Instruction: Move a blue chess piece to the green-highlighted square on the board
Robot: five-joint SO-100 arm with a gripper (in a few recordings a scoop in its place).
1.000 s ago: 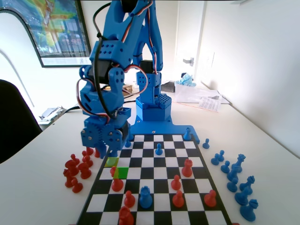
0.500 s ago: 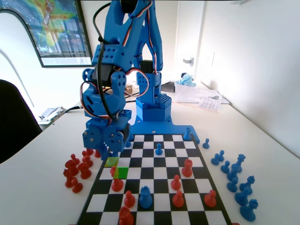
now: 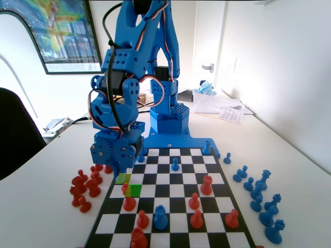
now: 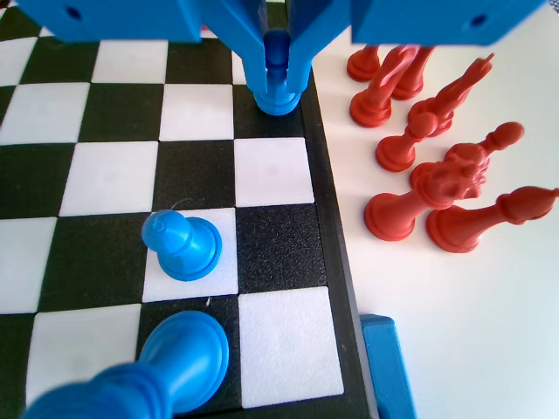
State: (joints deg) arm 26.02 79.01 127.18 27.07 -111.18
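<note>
In the wrist view my gripper (image 4: pixel 278 80) is shut on a small blue pawn (image 4: pixel 279 98). Its jaws press both sides of the pawn's neck, and its base is at a black square in the board's (image 4: pixel 105 166) right edge column. In the fixed view the gripper (image 3: pixel 121 166) hangs low at the board's (image 3: pixel 170 227) left edge, just behind the paler yellow-green square (image 3: pixel 123 179). The arm hides the held pawn there. The green-highlighted square (image 3: pixel 134 190) lies one row nearer the camera and one column right, with a red piece (image 3: pixel 125 188) touching its left side.
A loose blue pawn (image 4: pixel 182 247) and a taller blue piece (image 4: pixel 179 358) stand near the arm's base. Red pieces (image 4: pixel 419 148) crowd the table beside the board edge, seen as a red cluster (image 3: pixel 85 185). Other red and blue pieces (image 3: pixel 160 217) dot the board; blue ones (image 3: pixel 261 199) stand off-board at right.
The arm's upper links shifted a little to the right and the wrist turned slightly. The gripper stayed low at the board's left edge.
</note>
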